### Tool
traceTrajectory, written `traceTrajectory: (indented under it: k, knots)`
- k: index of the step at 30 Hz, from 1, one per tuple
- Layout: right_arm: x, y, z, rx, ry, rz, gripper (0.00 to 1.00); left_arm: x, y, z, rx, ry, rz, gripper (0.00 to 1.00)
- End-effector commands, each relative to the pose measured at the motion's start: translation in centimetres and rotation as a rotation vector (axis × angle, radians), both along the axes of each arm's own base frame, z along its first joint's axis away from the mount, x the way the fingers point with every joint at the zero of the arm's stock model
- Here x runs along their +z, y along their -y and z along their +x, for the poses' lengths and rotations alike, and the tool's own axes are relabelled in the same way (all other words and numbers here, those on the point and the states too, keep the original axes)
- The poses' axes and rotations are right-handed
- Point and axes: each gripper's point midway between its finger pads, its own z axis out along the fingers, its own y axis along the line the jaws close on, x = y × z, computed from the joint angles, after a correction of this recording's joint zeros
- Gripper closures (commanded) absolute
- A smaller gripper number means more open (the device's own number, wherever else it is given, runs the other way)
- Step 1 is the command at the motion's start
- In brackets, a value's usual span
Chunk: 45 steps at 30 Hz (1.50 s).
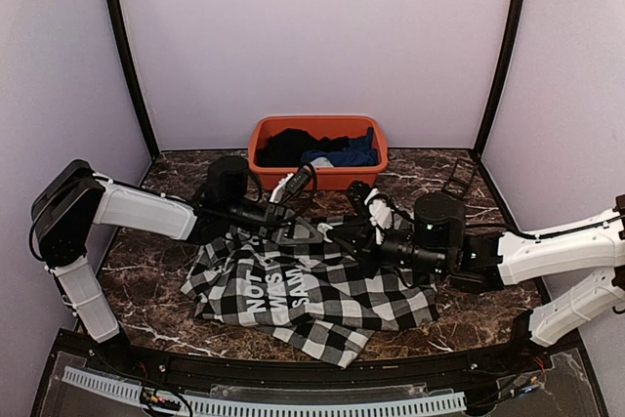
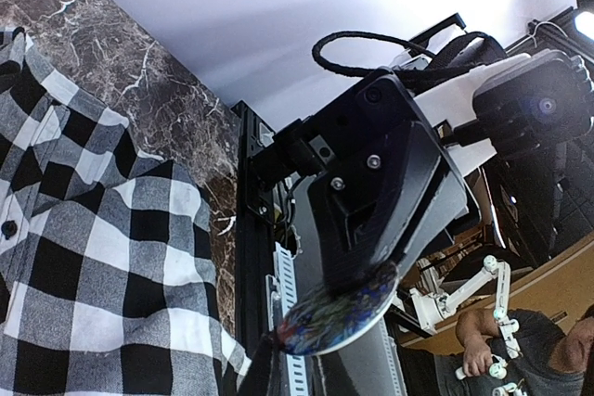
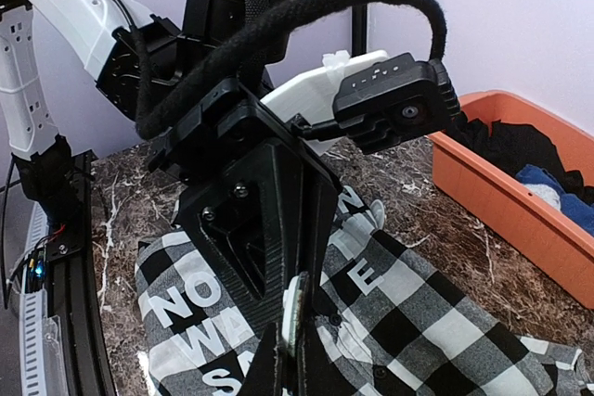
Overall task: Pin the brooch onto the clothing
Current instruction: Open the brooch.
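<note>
Brooch (image 2: 339, 311), a round disc with a dark iridescent face, hangs in the air low in the middle of the left wrist view. It is above the checked clothing (image 1: 312, 290), which lies crumpled at the centre of the marble table (image 1: 146, 271) with its white-lettered side facing up.

The right gripper (image 2: 357, 275) comes down from the upper right of that view, and its two black fingers are pressed together on the disc's upper edge. In the right wrist view the disc shows edge-on as a thin pale sliver. There the left gripper (image 3: 288, 296) also narrows to a point on it, so it seems to be pinching the disc too, though the contact is partly hidden by dark fingers at the bottom of the frame. In the top view the two arms meet tip to tip over the upper part of the clothing.

An orange bin (image 1: 262, 148) stands at the back of the table, in the upper middle of the top view, just beyond the clothing. It holds a plain black garment (image 1: 293, 146) on its left side and a blue garment (image 1: 354, 153) bunched on its right.
</note>
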Motion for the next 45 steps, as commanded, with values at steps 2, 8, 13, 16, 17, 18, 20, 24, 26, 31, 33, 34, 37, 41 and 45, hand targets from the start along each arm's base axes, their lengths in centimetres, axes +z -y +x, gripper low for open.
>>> traceTrajectory:
  k: [2,8,13,16,17,18,20,24,26,31,33,34,37,41,45]
  knots:
    - [4.2,-4.3,-7.4,0.348,0.021,0.145,1.0,0.9,1.5,1.0,0.109,0.045,0.001,0.99]
    - [3.7,-4.5,-7.6,0.358,-0.002,0.145,1.0,1.2,1.5,0.8,0.099,0.046,-0.017,0.93]
    - [3.3,-4.4,-7.3,0.334,-0.012,0.148,1.0,2.7,1.4,0.4,0.074,0.045,-0.088,0.76]
    - [3.4,-4.0,-7.0,0.314,-0.007,0.152,1.0,3.5,1.2,0.4,0.066,0.036,-0.134,0.75]
    - [3.4,-3.9,-7.0,0.309,-0.008,0.153,1.0,3.7,1.1,0.4,0.061,0.034,-0.145,0.75]
    - [3.4,-3.8,-6.9,0.3,-0.008,0.153,1.0,4.2,1.0,0.4,0.059,0.03,-0.169,0.75]
    - [3.5,-3.4,-6.3,0.264,-0.014,0.152,1.0,4.8,0.7,0.4,0.053,0.03,-0.2,0.75]
    - [4.5,-1.3,-4.6,0.2,-0.06,0.229,1.0,5.6,0.1,0.4,0.05,0.048,-0.229,0.76]
    - [5.2,-0.2,-4.0,0.182,-0.09,0.29,1.0,6.0,0.1,0.3,0.045,0.058,-0.237,0.76]
    - [6.0,1.0,-3.4,0.161,-0.124,0.361,1.0,6.7,-0.1,0.1,0.033,0.058,-0.278,0.65]
    - [6.0,1.0,-3.2,0.153,-0.131,0.373,1.0,7.2,-0.2,0.0,0.024,0.058,-0.302,0.62]
    - [6.0,1.1,-3.1,0.146,-0.134,0.378,1.0,7.4,-0.3,-0.1,0.021,0.056,-0.31,0.61]
    - [6.0,1.2,-2.6,0.118,-0.146,0.393,1.0,7.4,-0.3,-0.1,0.02,0.051,-0.315,0.61]
    - [6.0,1.2,-2.1,0.093,-0.151,0.395,1.0,7.4,-0.3,-0.1,0.016,0.048,-0.314,0.63]
    - [5.7,1.1,-1.5,0.056,-0.155,0.375,1.0,7.4,-0.3,-0.2,0.014,0.048,-0.313,0.65]
